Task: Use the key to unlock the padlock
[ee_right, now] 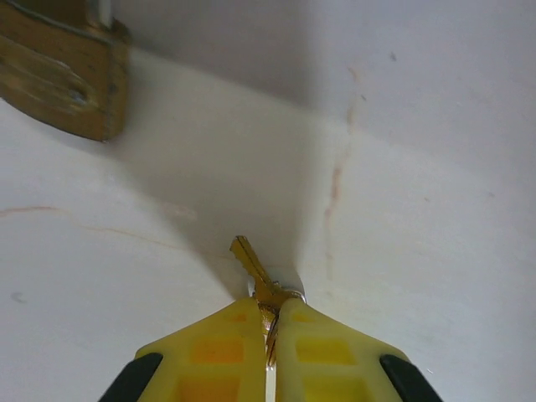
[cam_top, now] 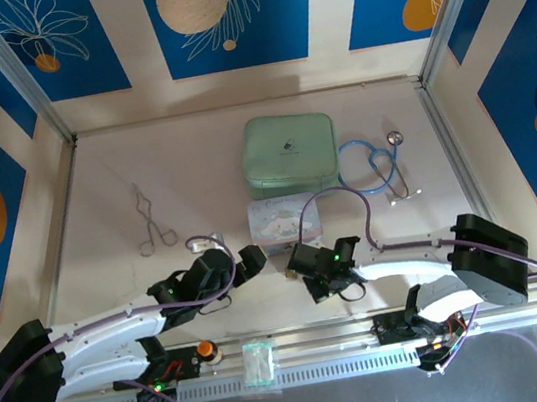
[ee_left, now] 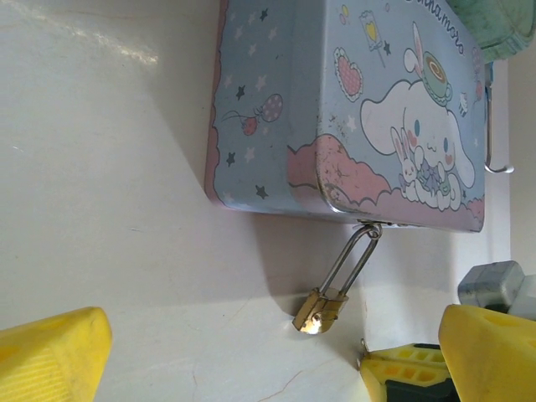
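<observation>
Yellow fingers (ee_left: 50,356) of the left gripper (ee_left: 272,335) stand wide apart at the lower corners of the left wrist view and hold nothing. Between them, in the lower middle, the padlock (ee_left: 320,308) hangs by its thin shackle from the clasp of the cartoon tin (ee_left: 335,109). It seems small, hard and free to swing, so I would steady its brass body. In the right wrist view, the right gripper (ee_right: 268,314) is clamped on the head of the key (ee_right: 251,264). This key looks thin, stiff and slippery.

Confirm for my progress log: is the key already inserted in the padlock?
No, the key juts free from the shut right tool, apart from the padlock at the upper left.
</observation>
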### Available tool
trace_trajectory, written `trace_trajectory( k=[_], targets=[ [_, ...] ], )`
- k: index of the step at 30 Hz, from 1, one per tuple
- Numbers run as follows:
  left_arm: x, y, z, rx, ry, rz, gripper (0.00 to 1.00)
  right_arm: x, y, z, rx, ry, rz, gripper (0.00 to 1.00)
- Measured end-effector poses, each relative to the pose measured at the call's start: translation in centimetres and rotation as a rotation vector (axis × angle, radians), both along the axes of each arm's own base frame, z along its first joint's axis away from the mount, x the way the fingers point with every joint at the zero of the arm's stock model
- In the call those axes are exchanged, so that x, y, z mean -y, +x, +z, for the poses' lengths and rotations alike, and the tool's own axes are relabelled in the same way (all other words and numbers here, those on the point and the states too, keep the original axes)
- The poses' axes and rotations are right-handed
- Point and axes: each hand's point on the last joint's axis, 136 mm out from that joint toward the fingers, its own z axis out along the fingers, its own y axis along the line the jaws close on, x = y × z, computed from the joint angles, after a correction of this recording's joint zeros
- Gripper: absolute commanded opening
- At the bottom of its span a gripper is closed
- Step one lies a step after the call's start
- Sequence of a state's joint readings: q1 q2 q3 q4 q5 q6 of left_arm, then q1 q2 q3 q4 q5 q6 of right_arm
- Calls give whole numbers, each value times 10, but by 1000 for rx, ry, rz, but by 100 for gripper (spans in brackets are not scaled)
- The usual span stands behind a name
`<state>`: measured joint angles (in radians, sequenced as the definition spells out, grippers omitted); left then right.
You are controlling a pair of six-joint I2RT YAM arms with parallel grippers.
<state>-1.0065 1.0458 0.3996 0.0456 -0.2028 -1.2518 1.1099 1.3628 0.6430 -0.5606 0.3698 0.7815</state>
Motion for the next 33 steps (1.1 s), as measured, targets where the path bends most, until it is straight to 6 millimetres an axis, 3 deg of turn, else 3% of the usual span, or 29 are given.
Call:
trace_trajectory(
  k=[4,10,17,22,29,33],
  targets=[
    [3,2,1,9,-10,-3,92,-8,2,3,2,90,-5,1],
    [17,5,12,81,-67,-56,79,-3,-1,11,-17,189,10,0],
    [43,1,24,175,-101,-201,69,-14,2,53,4,409,48,0],
    [57,-4,19,193,-85,-270,62,-15,6,60,-2,455,44,0],
    [86,-7,32,96,-130,-261,54,-29,6,74,20,474,88,0],
    [93,-16,23,-26,-141,-215,50,-39,13,82,52,480,93,0]
  ],
)
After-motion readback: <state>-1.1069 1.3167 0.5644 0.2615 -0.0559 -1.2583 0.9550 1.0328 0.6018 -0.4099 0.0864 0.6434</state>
